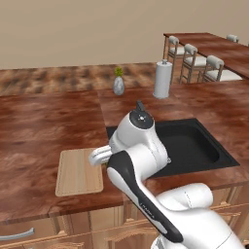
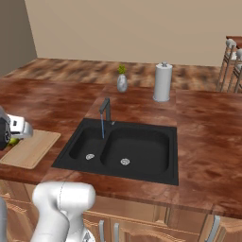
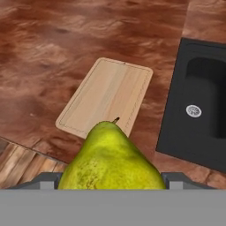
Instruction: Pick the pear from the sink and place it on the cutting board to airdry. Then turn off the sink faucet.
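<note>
1. my claw (image 3: pixel 113 183) is closed around the pear (image 3: pixel 112 161), which sits right between my tips with its stem pointing away from the hand, out toward the cutting board (image 3: pixel 107 97).
2. i am carrying it above the counter (image 1: pixel 44 126), over the near edge of the board rather than its middle. in the hand view the board lies ahead of the fruit, with the sink (image 3: pixel 198 101) off to one side.
3. to do this step well, i judge i should reach a little further so the pear hangs over the bare centre of the board, then lower until it touches the wood before i let go. dropped from a height, a round fruit would likely roll off toward the counter or back to the basin.
4. i should open slowly and lift straight away, so my tips don't nudge it.
5. in the right base view a sliver of the yellow-green pear shows under my hand at the board's (image 2: pixel 30 146) left edge.
6. the sink faucet (image 2: pixel 106 109) shows a thin blue stream running into the narrow basin, well apart from me; that is the job left after the pear is set down.
</note>
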Robot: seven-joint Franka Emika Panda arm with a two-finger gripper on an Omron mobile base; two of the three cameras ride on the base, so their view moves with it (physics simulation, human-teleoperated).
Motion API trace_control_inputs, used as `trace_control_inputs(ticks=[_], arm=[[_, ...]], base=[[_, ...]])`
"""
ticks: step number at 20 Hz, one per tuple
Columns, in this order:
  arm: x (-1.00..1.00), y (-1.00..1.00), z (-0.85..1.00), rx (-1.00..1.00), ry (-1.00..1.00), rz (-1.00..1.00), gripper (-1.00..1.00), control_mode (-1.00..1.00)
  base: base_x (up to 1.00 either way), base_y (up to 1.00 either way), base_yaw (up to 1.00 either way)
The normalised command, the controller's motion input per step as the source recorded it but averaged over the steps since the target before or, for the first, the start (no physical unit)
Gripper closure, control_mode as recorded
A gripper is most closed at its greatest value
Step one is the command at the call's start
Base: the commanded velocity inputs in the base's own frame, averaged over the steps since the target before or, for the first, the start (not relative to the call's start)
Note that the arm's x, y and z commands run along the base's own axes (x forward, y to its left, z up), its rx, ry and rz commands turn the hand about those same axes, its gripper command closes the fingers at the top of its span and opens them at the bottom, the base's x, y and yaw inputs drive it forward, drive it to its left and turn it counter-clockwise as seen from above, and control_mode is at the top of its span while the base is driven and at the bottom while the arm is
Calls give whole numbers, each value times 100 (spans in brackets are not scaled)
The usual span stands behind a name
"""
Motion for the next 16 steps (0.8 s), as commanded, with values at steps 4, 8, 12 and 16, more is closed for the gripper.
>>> trace_control_inputs(ticks=[4,8,12,16], arm=[[15,11,-18,0,0,0,100,-100],[18,9,-20,0,1,0,100,-100],[19,8,-24,0,5,0,100,-100],[20,13,-25,0,6,0,100,-100]], base=[[0,0,0],[0,0,0],[0,0,0],[0,0,0]])
